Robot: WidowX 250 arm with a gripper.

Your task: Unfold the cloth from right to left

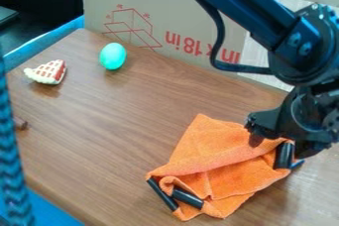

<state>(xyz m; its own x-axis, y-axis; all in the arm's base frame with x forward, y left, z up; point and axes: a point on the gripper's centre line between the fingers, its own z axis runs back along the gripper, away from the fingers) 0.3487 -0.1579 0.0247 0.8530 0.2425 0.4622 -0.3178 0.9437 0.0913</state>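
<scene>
Behind orange cloth (222, 162) — cardboard (155, 2) with red upside-down print (192, 46).

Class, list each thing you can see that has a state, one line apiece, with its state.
Orange cloth: rumpled, partly folded over.
Black gripper: down at the cloth's upper right edge.
Green egg: whole, resting on the table.
Toy pie slice: lying on the table.
Cardboard: standing upright.
</scene>
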